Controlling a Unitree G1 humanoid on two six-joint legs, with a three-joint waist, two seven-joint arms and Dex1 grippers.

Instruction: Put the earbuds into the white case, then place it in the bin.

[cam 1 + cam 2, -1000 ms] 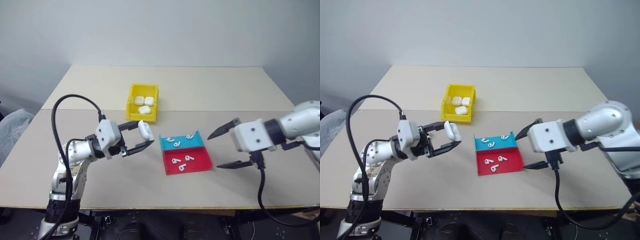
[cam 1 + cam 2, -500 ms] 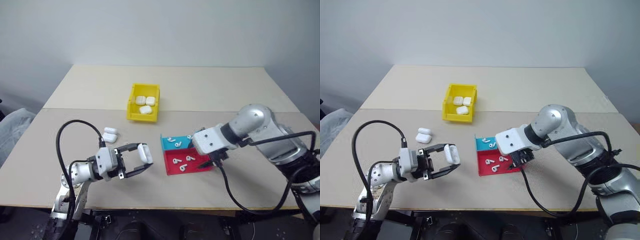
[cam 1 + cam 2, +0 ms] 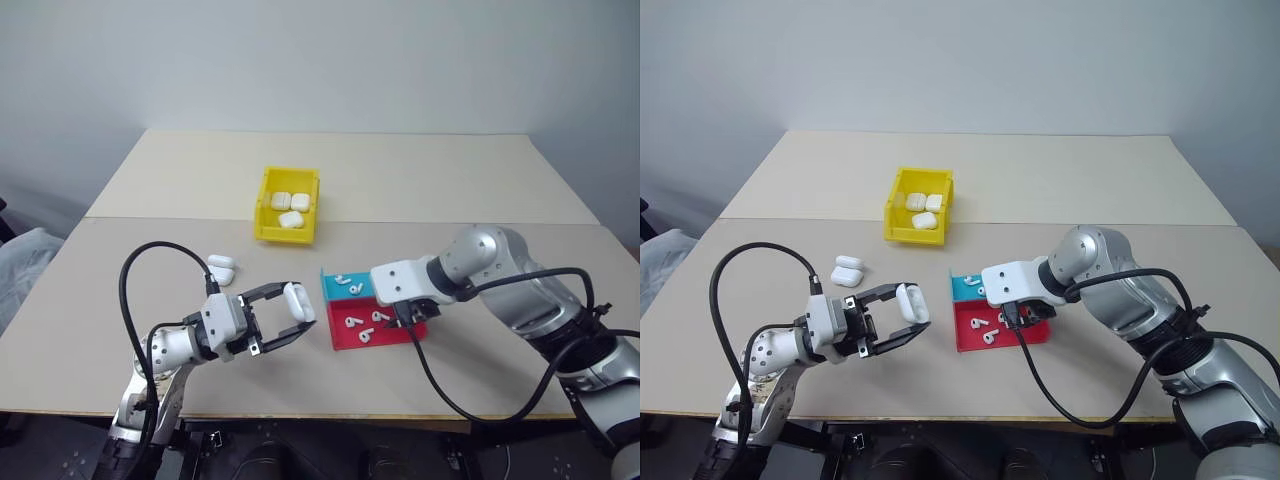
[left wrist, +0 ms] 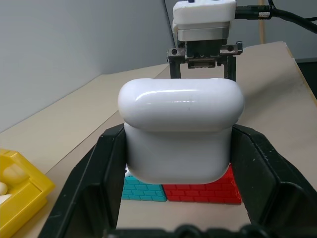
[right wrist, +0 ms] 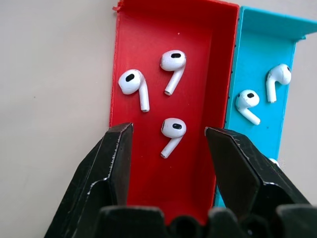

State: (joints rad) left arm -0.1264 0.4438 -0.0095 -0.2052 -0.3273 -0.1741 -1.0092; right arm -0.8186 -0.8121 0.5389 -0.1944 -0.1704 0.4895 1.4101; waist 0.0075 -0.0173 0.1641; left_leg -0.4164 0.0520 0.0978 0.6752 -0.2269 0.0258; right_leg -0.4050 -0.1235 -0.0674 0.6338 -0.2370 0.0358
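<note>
Jaws of the left gripper [image 4: 181, 148] clamp the unmarked white case [image 4: 181, 130]; right gripper [image 5: 168, 144] jaws apart over earbuds [image 5: 173, 130].

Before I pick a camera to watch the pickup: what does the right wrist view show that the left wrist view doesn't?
Right wrist view: the insides of the trays, with three earbuds lying in the red tray and more in the teal tray. The right tool is open astride one earbud, not touching it.
Left wrist view: the white case clamped in the left tool, lid open, and a corner of the bin.
Both: the red and teal trays side by side on the table.
</note>
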